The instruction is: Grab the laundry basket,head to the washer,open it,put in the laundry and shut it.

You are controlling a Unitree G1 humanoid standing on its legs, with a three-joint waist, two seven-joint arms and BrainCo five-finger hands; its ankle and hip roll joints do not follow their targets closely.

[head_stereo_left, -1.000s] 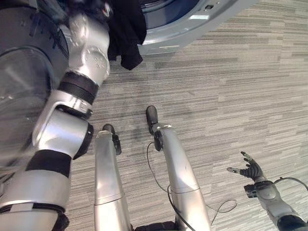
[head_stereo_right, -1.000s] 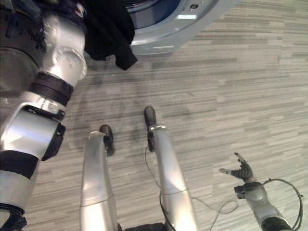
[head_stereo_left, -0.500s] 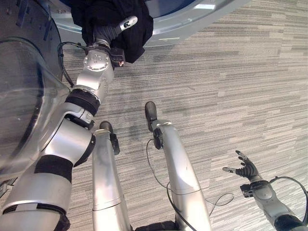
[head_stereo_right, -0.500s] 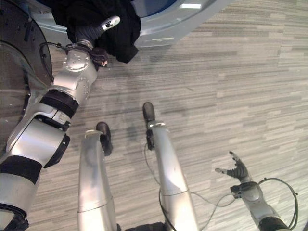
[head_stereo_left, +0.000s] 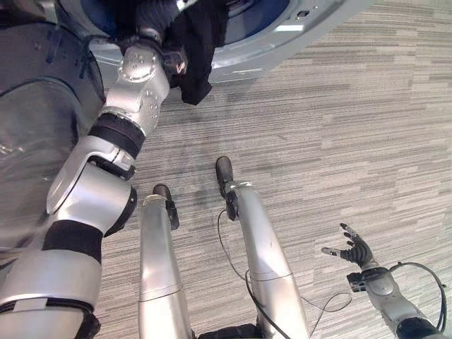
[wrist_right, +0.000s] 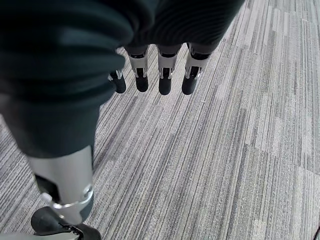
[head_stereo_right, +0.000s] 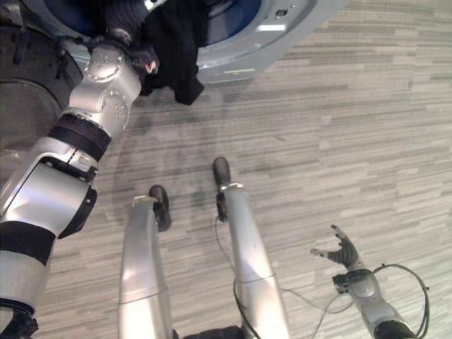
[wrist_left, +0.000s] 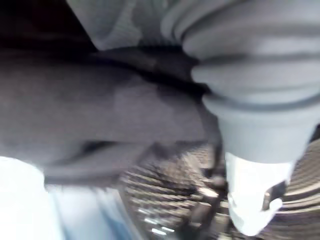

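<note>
The black laundry [head_stereo_left: 192, 49] hangs lengthwise down, draped over the washer [head_stereo_left: 282, 32] rim; the left hand's grip can't be told. Since before, it reaches deeper. The right hand [head_stereo_left: 351, 248] hovers relaxed over the floor [head_stereo_left: 367, 127].

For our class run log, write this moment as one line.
left hand: at washer opening, by black garment | right hand: open, idle above carpet | door: open

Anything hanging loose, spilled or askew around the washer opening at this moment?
Yes: a black garment hangs out over the washer's grey front rim, one corner dangling toward the carpet instead of lying inside the drum. The left hand is up at the opening beside it. The right hand hangs open over the floor.
</note>
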